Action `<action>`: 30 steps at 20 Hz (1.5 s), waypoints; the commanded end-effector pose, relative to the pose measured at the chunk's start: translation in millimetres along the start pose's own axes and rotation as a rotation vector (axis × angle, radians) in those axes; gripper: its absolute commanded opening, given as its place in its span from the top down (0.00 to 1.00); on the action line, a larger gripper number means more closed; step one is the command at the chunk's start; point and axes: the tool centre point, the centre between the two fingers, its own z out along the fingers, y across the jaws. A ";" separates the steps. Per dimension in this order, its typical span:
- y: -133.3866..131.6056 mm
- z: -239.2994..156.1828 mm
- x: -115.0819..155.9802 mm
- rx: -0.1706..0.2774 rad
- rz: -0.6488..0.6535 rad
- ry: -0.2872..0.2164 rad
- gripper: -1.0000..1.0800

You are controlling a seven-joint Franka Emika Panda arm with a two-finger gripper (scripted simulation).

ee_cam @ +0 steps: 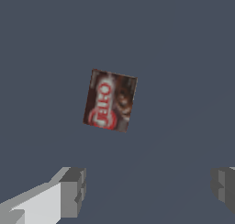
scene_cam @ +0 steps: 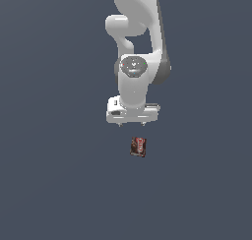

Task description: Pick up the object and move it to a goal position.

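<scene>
While the exterior view blurs it, the wrist view shows the box's [ee_cam: 110, 100] label beyond the released hand [ee_cam: 149, 188].

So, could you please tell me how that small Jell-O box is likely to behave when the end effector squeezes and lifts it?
The Jell-O box looks rigid and flat-faced, so it should probably hold its shape and not roll. It lies flat, so tipping seems unlikely. It is far narrower than the open end effector, so it is likely light, though its printed faces may be somewhat slippery.
</scene>
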 end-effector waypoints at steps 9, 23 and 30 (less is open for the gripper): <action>-11.5 27.1 21.6 -0.005 0.082 0.017 0.04; -32.1 75.9 52.4 -0.014 0.214 0.050 0.04; -32.2 81.6 52.1 -0.014 0.213 0.049 0.04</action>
